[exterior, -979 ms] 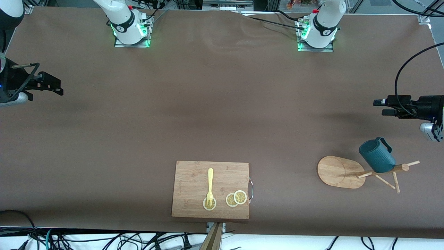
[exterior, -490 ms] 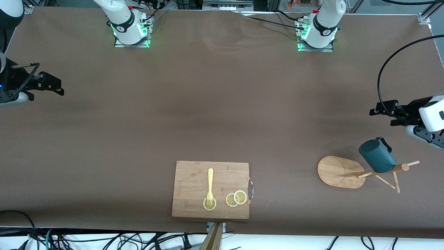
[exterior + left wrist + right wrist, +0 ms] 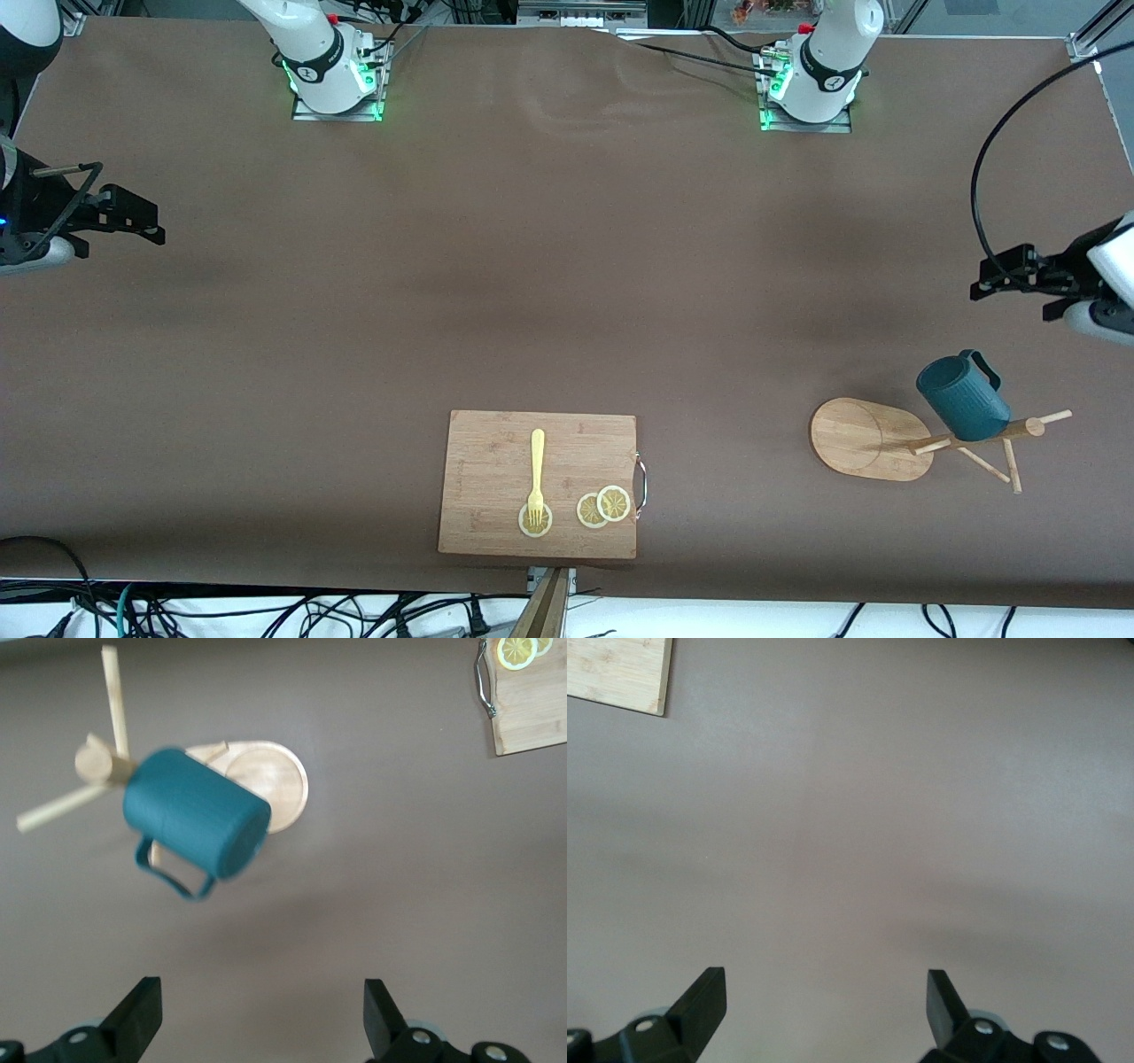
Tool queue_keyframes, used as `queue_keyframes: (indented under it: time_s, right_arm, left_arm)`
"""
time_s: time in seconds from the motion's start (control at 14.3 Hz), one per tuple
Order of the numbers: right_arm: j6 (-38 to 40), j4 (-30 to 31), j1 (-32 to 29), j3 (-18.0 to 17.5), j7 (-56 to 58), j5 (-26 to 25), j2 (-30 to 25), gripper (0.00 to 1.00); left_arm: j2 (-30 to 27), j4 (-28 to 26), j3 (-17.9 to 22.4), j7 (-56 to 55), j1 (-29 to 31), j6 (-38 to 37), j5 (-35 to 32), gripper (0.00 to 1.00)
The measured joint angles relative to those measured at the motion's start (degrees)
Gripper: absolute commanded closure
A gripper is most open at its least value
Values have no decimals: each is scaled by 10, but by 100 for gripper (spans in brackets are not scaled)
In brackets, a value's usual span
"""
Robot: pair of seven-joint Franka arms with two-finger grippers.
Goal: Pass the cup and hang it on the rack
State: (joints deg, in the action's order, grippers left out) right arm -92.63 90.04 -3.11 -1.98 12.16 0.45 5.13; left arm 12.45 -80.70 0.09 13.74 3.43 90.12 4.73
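The dark teal cup (image 3: 964, 403) sits tilted on the wooden rack (image 3: 864, 439) near the left arm's end of the table. Its closed bottom points up and away from the post, and its loop handle (image 3: 983, 365) sticks out free. In the left wrist view the cup (image 3: 190, 813) covers the post, with the oval base (image 3: 275, 788) beside it. My left gripper (image 3: 999, 276) hangs open and empty over bare table beside the rack, apart from the cup; in its own view its fingers (image 3: 263, 1010) are spread wide. My right gripper (image 3: 133, 221) waits open at the other end, its jaws (image 3: 826, 1001) holding nothing.
A bamboo cutting board (image 3: 496, 443) lies near the front edge at mid table, with a yellow fork (image 3: 537, 470) and lemon slices (image 3: 604, 507) on it. A black cable (image 3: 992, 168) loops over the table by the left arm.
The left gripper has turned and drawn back a little toward its end of the table, away from the rack. The cup stays on the rack. The right arm has not moved.
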Motion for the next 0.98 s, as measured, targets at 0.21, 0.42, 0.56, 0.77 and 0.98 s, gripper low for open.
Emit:
queue_keyframes:
  time_s: [0.21, 0.42, 0.56, 0.77, 0.98]
  right_arm:
    - [0, 0, 0, 0, 0, 0, 0, 0]
    - [0, 0, 0, 0, 0, 0, 0, 0]
    - [0, 0, 0, 0, 0, 0, 0, 0]
    - [0, 0, 0, 0, 0, 0, 0, 0]
    - [0, 0, 0, 0, 0, 0, 0, 0]
  left_arm:
    - [-54, -12, 0, -47, -25, -53, -18, 0]
    - [-79, -27, 4, -56, -28, -90, -21, 0]
    - [-78, -32, 8, -58, -26, -110, -21, 0]
    - [-78, -34, 6, -90, -28, -119, -21, 0]
    - [-78, -34, 4, -103, -32, -119, -21, 0]
